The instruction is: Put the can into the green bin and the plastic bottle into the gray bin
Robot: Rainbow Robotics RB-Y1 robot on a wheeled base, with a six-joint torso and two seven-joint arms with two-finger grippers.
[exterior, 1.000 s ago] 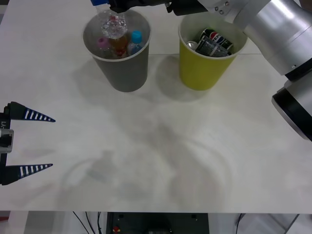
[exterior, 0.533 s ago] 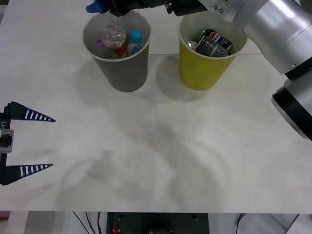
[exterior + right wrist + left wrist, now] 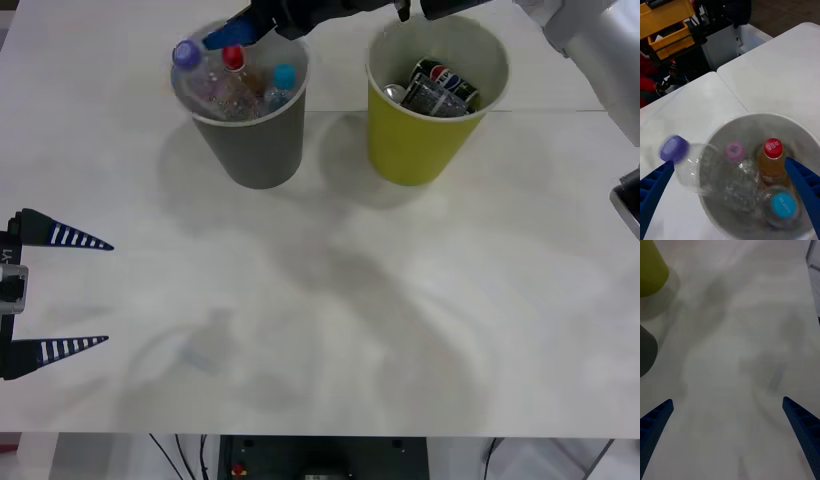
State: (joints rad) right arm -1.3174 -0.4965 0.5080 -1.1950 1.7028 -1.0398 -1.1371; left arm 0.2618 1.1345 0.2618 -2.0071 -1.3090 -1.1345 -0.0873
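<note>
The gray bin [image 3: 250, 135] stands at the back left, the green bin [image 3: 420, 140] to its right with cans [image 3: 440, 85] inside. The plastic bottle [image 3: 692, 168] lies tilted in the gray bin [image 3: 752, 123], its purple cap [image 3: 186, 53] poking out over the bin's left rim. My right gripper [image 3: 235, 35] hovers open just above the gray bin with nothing between its fingers [image 3: 801, 187]. My left gripper [image 3: 107, 293] rests open at the table's left edge, far from both bins.
Other bottles with a red cap [image 3: 773, 148], a light blue cap [image 3: 784, 205] and a pink cap [image 3: 734, 150] sit in the gray bin. A table seam [image 3: 732, 93] runs behind the bins. The white tabletop [image 3: 330, 300] stretches in front of them.
The plastic bottle left my right gripper and dropped into the gray bin, ending tilted with its cap over the rim. The right arm has pulled back. The left arm stayed still.
</note>
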